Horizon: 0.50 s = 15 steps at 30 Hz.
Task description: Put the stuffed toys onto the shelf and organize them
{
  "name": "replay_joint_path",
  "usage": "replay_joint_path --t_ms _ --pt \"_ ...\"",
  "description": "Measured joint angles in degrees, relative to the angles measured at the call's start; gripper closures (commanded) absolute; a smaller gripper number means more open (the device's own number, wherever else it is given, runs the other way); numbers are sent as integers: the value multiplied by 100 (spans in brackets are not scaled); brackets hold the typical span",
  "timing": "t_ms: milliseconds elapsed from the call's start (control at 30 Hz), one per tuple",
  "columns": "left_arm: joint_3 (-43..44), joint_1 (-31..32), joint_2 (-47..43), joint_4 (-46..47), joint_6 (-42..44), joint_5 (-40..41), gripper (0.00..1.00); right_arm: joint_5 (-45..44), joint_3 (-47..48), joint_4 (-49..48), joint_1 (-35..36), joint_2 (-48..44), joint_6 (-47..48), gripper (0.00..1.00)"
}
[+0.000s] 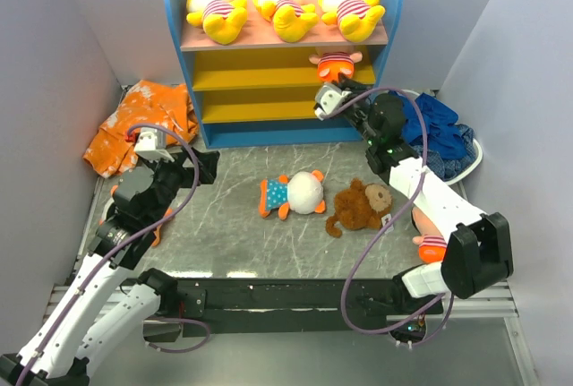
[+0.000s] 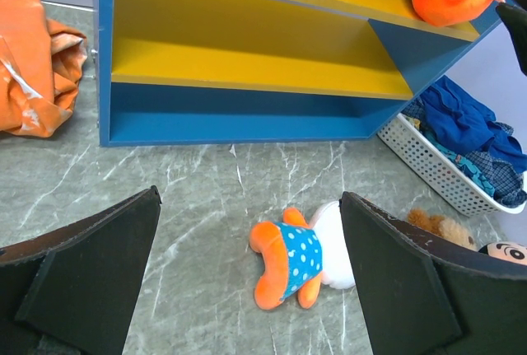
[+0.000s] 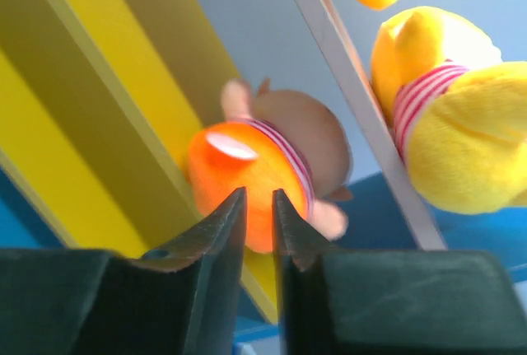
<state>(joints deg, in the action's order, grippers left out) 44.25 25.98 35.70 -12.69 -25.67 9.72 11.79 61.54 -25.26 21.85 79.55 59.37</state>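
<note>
My right gripper is narrowed to a slit. Its tips are at the orange underside of the striped toy on the shelf (upper yellow board). I cannot tell whether they pinch it. The toy's face is hidden. My left gripper gapes wide, empty.

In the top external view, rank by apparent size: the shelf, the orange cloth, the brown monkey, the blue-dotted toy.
1. shelf
2. orange cloth
3. brown monkey and blue-dotted toy: about alike, so unranked.

orange cloth: crumpled, far left | blue cloths: in white basket, far right
</note>
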Motion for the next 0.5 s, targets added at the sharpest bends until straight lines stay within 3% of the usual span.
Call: replay_joint_path --t_ms 100,500 --pt "0 0 -22 0 0 2 4 177 0 11 37 -33 -302 93" --pt "0 0 -61 0 7 28 4 107 50 31 72 704 -772 97"
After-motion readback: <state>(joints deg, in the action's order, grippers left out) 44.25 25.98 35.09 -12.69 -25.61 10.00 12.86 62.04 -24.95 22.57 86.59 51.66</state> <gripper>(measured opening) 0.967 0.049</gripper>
